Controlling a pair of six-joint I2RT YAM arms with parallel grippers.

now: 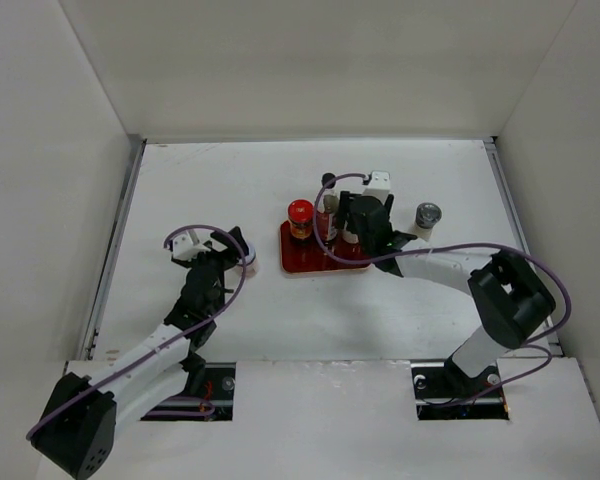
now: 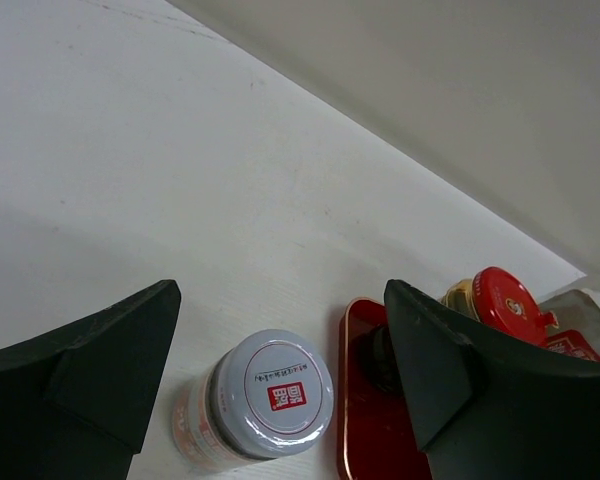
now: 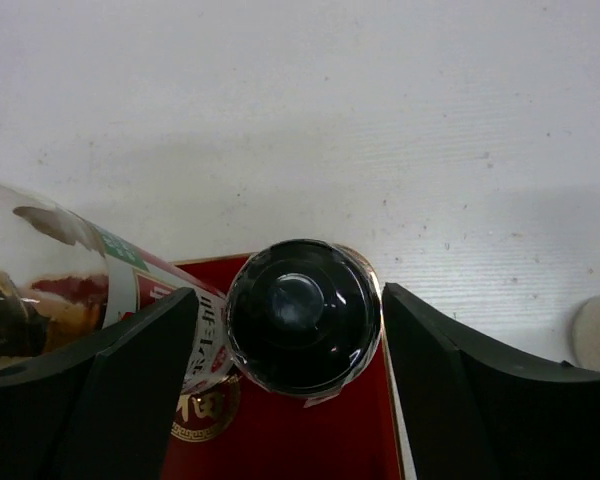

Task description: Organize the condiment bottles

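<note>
A flat red tray [image 1: 305, 262] lies mid-table. On it stand a red-lidded jar [image 1: 300, 213], a tall bottle with a red-and-white label [image 3: 90, 285] and a black-capped bottle [image 3: 303, 315]. My right gripper [image 3: 290, 295] is open, and its fingers straddle the black cap with a gap on each side; it hovers over the tray's right part in the top view [image 1: 358, 232]. A grey-lidded jar [image 2: 268, 398] stands on the table just left of the tray [image 2: 365, 425]. My left gripper [image 2: 282, 300] is open near it without touching, also seen from above [image 1: 232, 252]. The red-lidded jar also shows in the left wrist view [image 2: 505, 300].
A pale jar with a dark grey lid [image 1: 427, 215] stands on the table right of the tray, beside my right arm. White walls [image 1: 70, 150] enclose the table on the left, back and right. The arms' cables [image 1: 450, 250] loop above the surface.
</note>
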